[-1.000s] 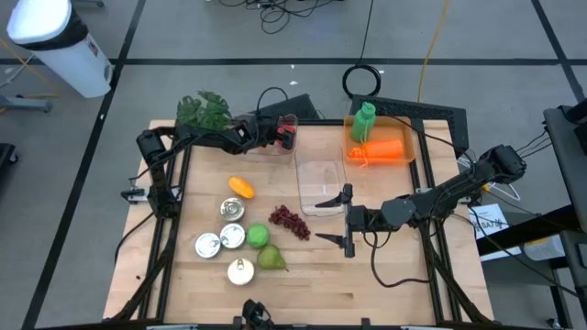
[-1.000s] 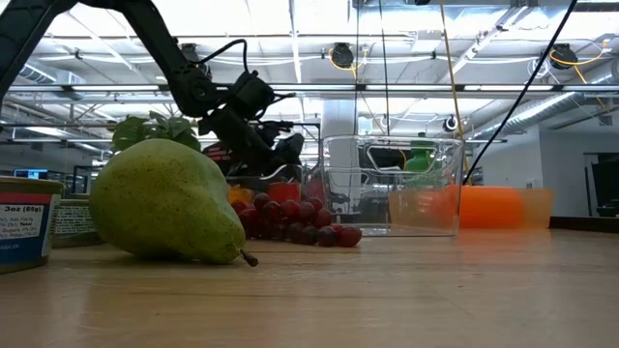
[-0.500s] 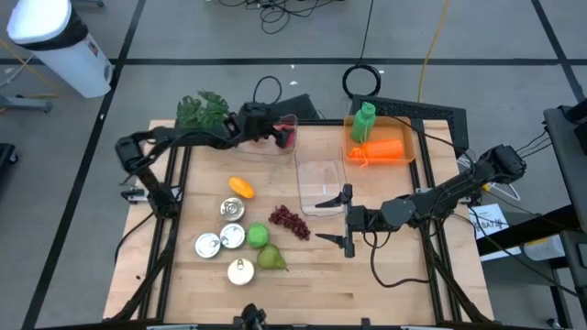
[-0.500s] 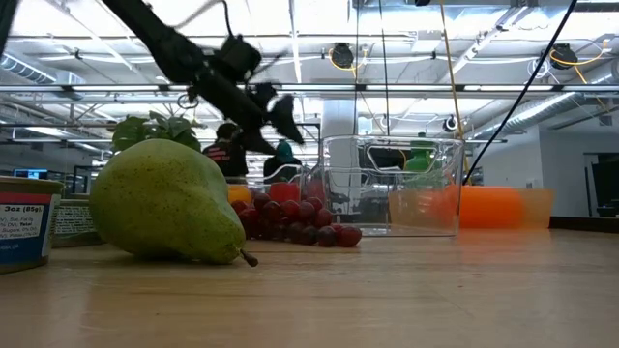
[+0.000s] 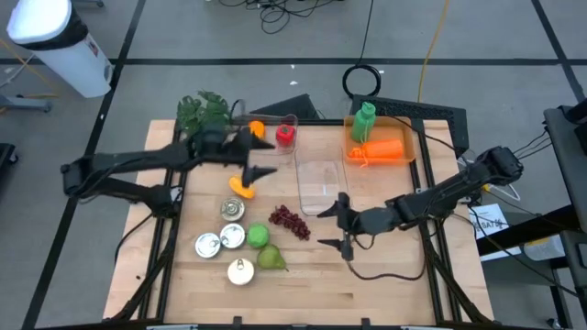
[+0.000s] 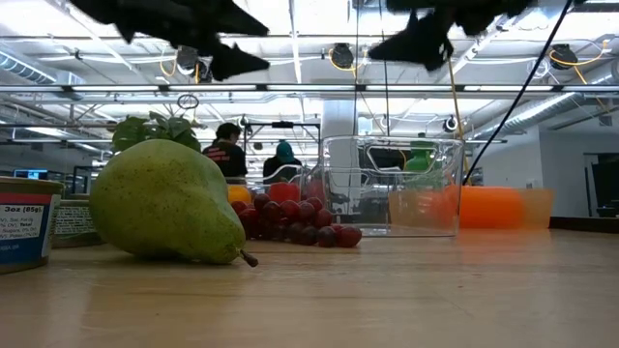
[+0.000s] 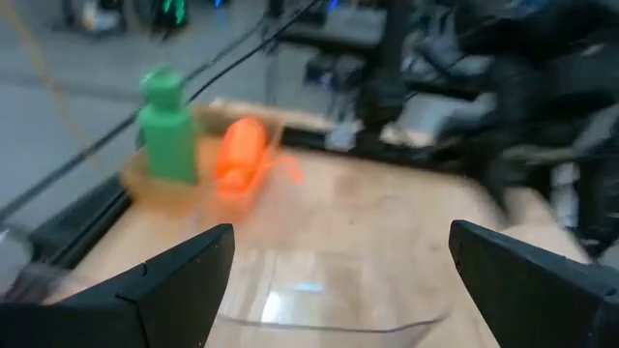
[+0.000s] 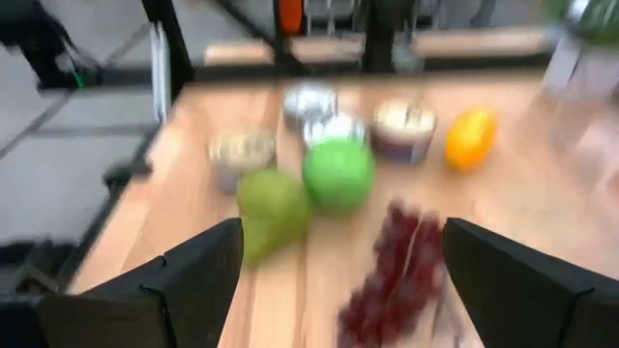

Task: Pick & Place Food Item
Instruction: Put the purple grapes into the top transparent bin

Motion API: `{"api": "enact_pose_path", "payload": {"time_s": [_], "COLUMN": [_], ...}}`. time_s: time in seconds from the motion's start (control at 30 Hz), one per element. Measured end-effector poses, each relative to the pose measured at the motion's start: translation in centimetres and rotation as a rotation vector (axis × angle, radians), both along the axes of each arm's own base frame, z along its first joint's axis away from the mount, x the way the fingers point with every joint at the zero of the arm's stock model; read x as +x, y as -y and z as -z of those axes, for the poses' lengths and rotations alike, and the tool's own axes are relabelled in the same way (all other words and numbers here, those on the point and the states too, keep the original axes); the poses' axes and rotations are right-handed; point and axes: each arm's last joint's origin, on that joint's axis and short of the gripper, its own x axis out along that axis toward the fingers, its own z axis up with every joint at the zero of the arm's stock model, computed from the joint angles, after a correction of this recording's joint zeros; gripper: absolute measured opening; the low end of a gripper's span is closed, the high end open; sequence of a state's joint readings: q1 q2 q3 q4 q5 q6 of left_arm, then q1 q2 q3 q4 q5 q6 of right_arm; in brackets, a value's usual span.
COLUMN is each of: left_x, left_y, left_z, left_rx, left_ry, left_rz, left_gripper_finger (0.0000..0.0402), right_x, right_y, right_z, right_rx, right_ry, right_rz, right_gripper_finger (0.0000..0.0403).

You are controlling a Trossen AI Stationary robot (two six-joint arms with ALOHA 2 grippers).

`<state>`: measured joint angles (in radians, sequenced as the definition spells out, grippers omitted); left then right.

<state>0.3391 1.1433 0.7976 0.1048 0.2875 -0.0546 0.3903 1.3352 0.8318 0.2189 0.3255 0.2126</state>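
From the high view, the left claw (image 5: 257, 158) hangs over the table (image 5: 385, 275) just above the small orange fruit (image 5: 240, 186), fingers spread wide and empty, and the right claw (image 5: 341, 225) sits near the middle of the table between the grapes (image 5: 290, 221) and the clear container (image 5: 318, 183), also spread apart with nothing in it. A red item (image 5: 285, 136) and something orange sit in a clear tub at the back edge, a green bottle (image 5: 365, 122) and an orange object (image 5: 385, 150) lie in a tray at the back right corner, and the pear (image 5: 270, 259), green apple (image 5: 257, 236) and a few cans (image 5: 232, 210) cluster front left. Down in the low view the pear (image 6: 166, 203) fills the left side, grapes (image 6: 300, 220) behind it, the clear container (image 6: 392, 186) past those, both arms blurry up top, and people stand in the room behind. Left wrist view: two dark fingers (image 7: 174, 280) wide apart, container rim between them, green bottle (image 7: 166, 126) beyond. Right wrist view: fingers (image 8: 198, 271) apart too, looking at the pear (image 8: 271, 208), apple (image 8: 338, 174), grapes (image 8: 392, 266) and orange fruit (image 8: 470, 137).
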Motion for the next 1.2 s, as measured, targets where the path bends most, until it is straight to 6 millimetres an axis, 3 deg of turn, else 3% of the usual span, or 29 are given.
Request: {"api": "enact_pose_path", "payload": {"time_s": [0.2,0.33,0.53,0.73,0.97,1.2], "left_x": [-3.0,-4.7,-5.6,-5.6,-5.6,-5.6], "left_y": [4.4,6.3,7.1,7.3,7.3,7.3], "left_z": [3.3,4.6,3.7,3.8,4.1,4.1], "left_rx": [0.043,0.067,0.098,0.039,-0.002,0.0], "left_ry": [0.157,0.229,0.306,0.291,0.256,0.256], "left_rz": [0.147,0.226,0.261,0.269,0.265,0.261], "left_gripper_finger": [0.0392,0.0392,0.0392,0.0392,0.0392,0.0392], "right_x": [1.3,4.0,9.8,14.0,14.6,14.1], "right_y": [-0.9,-1.9,-2.7,-0.7,1.4,2.2], "right_z": [2.2,2.6,4.1,7.1,9.5,10.1], "right_rx": [0.041,0.043,-0.109,-0.25,-0.305,-0.306], "right_ry": [-0.092,-0.119,-0.175,-0.28,-0.385,-0.482], "right_rz": [-0.025,-0.012,0.004,0.133,0.201,0.207], "right_gripper_finger": [0.0334,0.0334,0.0334,0.0334,0.0327,0.0285]}}
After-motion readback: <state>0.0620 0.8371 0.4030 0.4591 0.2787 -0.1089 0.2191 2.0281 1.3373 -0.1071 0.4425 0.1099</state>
